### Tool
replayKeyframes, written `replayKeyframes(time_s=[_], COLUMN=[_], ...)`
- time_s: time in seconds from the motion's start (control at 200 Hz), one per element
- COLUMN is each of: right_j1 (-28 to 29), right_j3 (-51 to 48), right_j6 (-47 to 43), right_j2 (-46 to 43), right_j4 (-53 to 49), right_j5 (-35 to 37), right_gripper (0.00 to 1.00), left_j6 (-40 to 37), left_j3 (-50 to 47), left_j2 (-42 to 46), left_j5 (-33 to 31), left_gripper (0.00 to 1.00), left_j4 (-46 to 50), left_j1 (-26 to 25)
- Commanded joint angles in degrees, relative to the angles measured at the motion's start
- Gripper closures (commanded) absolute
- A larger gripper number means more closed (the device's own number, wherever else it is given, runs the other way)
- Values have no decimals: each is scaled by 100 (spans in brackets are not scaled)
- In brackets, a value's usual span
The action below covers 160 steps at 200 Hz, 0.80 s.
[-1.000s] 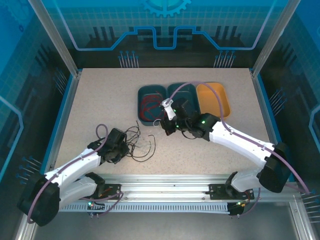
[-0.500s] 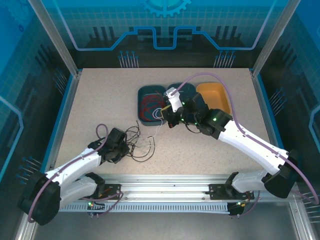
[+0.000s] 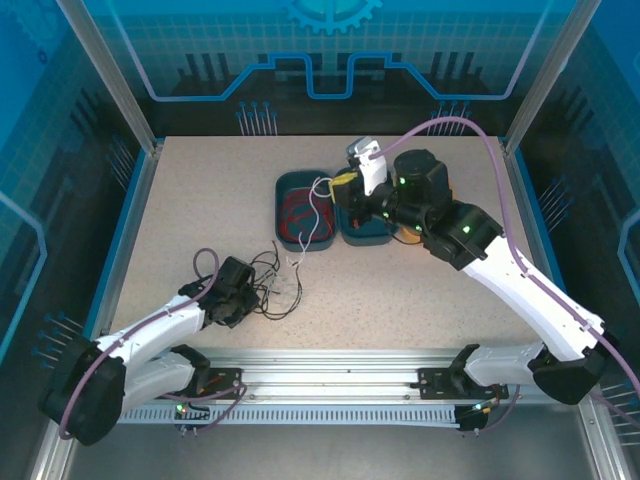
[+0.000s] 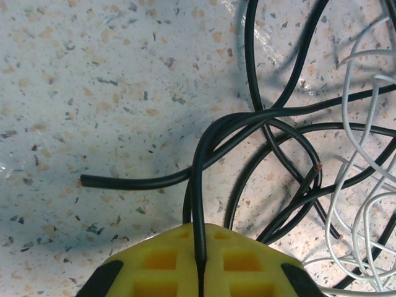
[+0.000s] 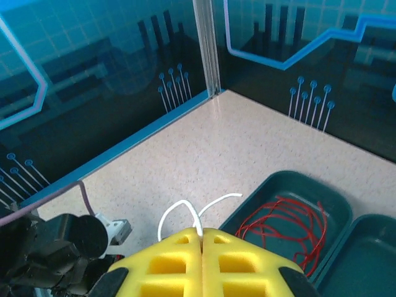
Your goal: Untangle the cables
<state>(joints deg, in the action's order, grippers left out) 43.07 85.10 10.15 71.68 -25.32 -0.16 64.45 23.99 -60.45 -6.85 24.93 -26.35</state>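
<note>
Here, the right gripper, closed at the speckled table's twelve o'clock, dangled a thin white wire; the left gripper, closed at eight o'clock, pinched a thin black cable.

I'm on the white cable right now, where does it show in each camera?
Top: the white cable is upper centre, hanging from the right gripper by the tray, trailing down to the table.
Left wrist: white loops at the right edge, beside the black cable.
Right wrist: bottom centre, pinched in the right gripper.
Shared landmark: the speckled table.
</note>
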Motion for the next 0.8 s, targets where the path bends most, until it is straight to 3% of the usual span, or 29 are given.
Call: replayKeyframes(time_s=[0.0,0.27,0.54,0.795], right_j1=[-119,-246,-446,-697], right_j3=[456,1173,1457,1423], right_j6=[-234,-589,-595,-411], right_j2=[-10,58,196,385], right_j4=[-201,-526,-737,-897], right_j5=[131,659,726,664], right_gripper=[100,100,100,100], left_j6=[16,15,55,74], left_j3=[-78,-103,-82,-95], left_j2=[-70,-117,8,365], left_j5=[-79,-88,-27,8], left_gripper=[100,100,100,88], left_j4=[-35,-58,-80,-42], left_j1=[40,37,39,38])
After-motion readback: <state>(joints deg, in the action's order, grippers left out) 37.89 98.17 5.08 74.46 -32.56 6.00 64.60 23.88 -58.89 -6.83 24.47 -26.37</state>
